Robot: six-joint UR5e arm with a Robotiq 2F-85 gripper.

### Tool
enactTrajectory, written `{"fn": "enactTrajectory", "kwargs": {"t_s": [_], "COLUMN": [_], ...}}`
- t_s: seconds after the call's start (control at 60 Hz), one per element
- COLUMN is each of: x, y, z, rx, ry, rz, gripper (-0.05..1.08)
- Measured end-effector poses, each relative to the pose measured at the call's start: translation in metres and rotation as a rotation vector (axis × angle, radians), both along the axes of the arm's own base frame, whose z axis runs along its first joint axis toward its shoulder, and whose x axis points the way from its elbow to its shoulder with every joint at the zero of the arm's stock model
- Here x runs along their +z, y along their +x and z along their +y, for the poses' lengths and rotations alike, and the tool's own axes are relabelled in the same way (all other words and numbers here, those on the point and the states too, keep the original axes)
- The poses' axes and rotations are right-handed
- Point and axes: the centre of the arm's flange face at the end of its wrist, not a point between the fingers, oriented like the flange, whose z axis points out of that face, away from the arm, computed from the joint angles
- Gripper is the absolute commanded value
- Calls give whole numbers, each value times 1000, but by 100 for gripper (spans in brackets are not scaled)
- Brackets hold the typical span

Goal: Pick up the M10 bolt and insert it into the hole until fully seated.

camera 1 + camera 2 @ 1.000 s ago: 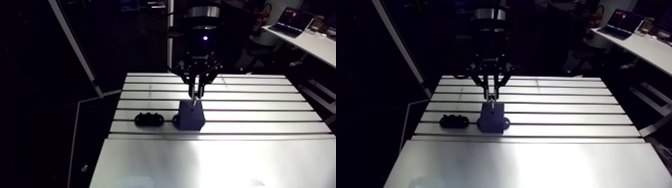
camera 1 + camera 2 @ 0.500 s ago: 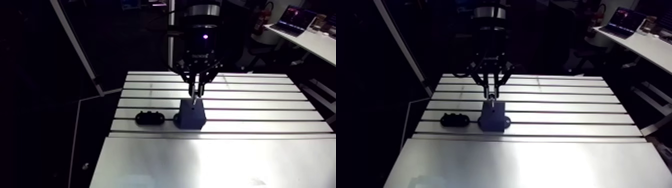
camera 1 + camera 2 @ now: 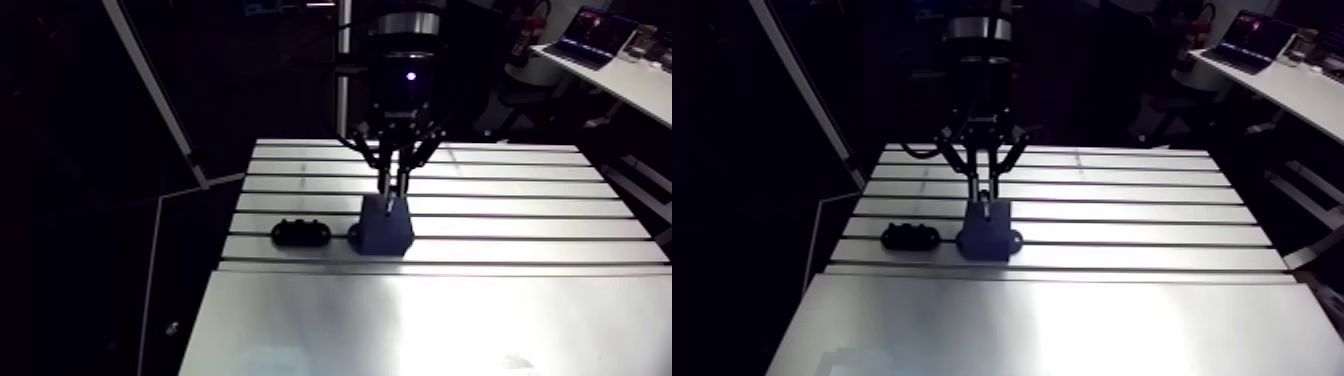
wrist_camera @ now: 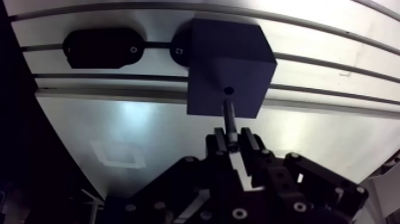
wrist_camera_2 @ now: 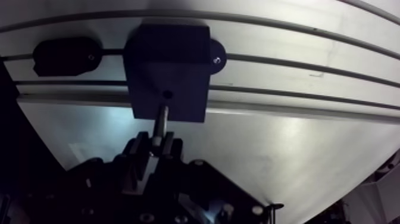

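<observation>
My pincer (image 4: 233, 143) clamps the slim grey metal bolt (image 4: 229, 118), its tip near the small round hole (image 4: 228, 91) in the dark cuboid block (image 4: 229, 53).

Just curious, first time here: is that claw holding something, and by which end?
The gripper holds the bolt by its head end; the shank sticks out free.

Block (image 3: 385, 228) on the table (image 3: 500, 320), on the front slots, with plain plate before it and more slots behind. Oval part (image 3: 300, 234) on the same slot, just left of the block in the arm view, a small gap between them. Gripper (image 4: 235, 143) directly above the block, bolt (image 4: 228, 116) pinched between its fingers, tip at the hole (image 4: 229, 91) in the block's top; entry unclear.
</observation>
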Motion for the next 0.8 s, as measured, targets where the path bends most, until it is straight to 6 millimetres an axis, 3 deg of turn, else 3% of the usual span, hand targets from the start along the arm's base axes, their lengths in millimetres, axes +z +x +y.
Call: {"fn": "enactTrajectory", "kwargs": {"t_s": [0.8], "x": [-8], "y": [-3], "z": [3], "rx": [-2], "ry": [3], "rz": [-13], "gripper": [107]}}
